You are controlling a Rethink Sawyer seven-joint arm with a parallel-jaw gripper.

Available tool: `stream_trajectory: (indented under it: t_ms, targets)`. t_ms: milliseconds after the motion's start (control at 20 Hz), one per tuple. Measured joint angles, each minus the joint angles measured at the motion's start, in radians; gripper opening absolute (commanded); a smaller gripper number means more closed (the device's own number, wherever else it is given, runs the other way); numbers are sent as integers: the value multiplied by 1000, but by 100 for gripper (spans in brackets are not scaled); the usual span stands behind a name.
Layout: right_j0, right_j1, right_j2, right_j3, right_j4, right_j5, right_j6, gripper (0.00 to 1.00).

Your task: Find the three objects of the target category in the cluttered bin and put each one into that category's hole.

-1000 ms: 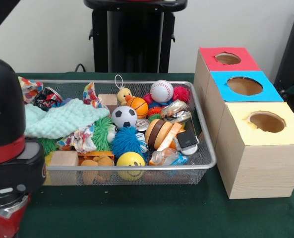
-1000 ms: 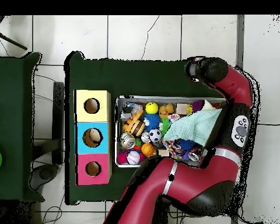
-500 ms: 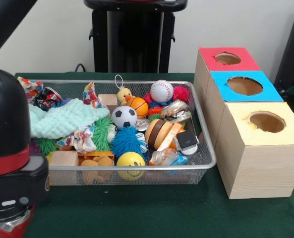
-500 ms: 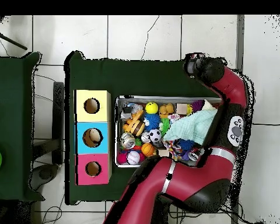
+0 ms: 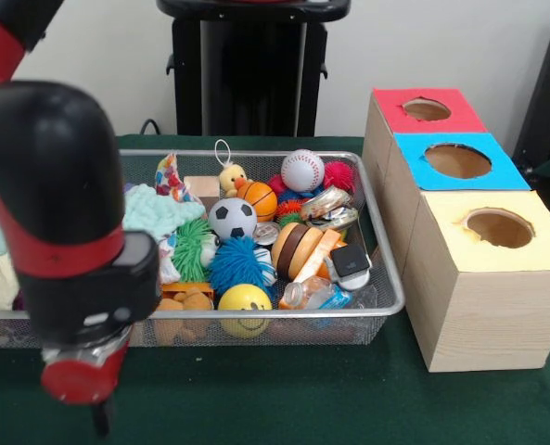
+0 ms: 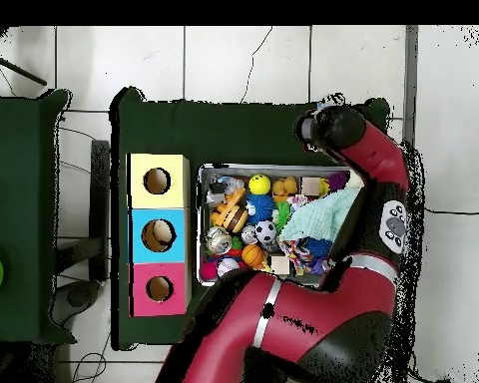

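Observation:
The cluttered bin (image 5: 388, 278) is a silver wire-mesh basket full of toys in the middle of the green table; it also shows in the overhead view (image 6: 201, 227). One see-through plastic bottle (image 5: 313, 295) with a blue-and-white label lies at the bin's front right corner, near the yellow box. I see no other such bottles. The arm's black and red wrist (image 5: 70, 232) hangs close to the camera and covers the bin's left part. My gripper (image 5: 96, 419) shows only as a dark tip below the wrist, in front of the bin. In the overhead view the arm's end (image 6: 323, 126) is beside the bin's rim.
Three wooden boxes stand in a row right of the bin, each with a round hole: red top (image 5: 427, 109), blue top (image 5: 457, 160), yellow top (image 5: 499, 227). The bin holds balls, a mint knitted cloth (image 5: 149, 209), wooden blocks and shiny foil packets (image 5: 328, 202).
The arm's wrist has swung to the right and upward in the front view and now covers more of the bin's left part. The things in the bin have not moved.

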Motion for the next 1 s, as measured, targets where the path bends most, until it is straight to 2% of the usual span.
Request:
stream_trajectory:
  t_ms: [100,250,500,750,1000]
  targets:
    - [10,-38,0,61,0,0,0,0]
    - [33,-132,-6,203,-3,7,0,0]
    - [58,-235,-22,327,-6,62,0,0]
    - [68,-298,-38,377,-13,124,0,0]
    - [67,-330,-57,374,-39,148,0,0]
